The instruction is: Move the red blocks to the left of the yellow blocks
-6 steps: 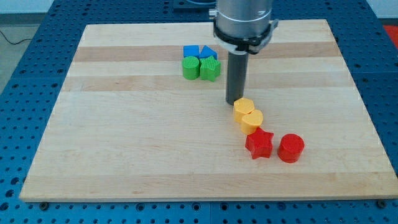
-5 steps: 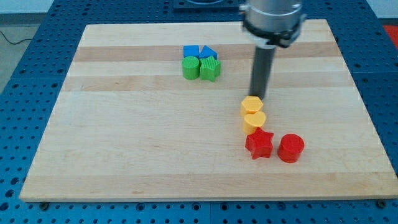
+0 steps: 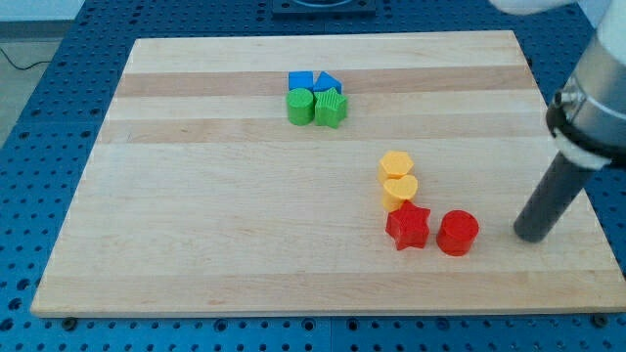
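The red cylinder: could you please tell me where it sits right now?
The red cylinder sits low on the view's right of the board, just right of the red star, with my tip further right, clear of it.

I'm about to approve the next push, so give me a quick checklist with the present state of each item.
1. My tip visible, on the board: ok.
2. Tip at the view's right of the red cylinder, apart from it: ok.
3. Red star touching the yellow heart: not ok, a push may drag it.
4. Yellow hexagon against the heart: ok.
5. Reds left of yellows: not ok.
6. Green and blue blocks far from the path: ok.
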### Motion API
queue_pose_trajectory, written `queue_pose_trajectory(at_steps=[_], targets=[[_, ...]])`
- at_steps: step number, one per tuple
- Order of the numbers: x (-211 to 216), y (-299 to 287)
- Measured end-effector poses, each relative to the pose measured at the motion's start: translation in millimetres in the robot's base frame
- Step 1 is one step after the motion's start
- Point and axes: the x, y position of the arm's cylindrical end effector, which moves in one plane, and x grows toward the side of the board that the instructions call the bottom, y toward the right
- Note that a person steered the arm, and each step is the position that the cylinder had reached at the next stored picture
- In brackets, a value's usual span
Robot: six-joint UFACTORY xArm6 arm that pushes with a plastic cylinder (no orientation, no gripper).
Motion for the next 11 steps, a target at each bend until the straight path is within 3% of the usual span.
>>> queue_pose_trajectory(at_steps=[1,4,6,7,10,11], targets=[[17.7,-33.4],[18.4,-117.3],[25.6,-20.2],[-7.0,-12.1],[-21.1,-106.2],[-20.9,-112.7]])
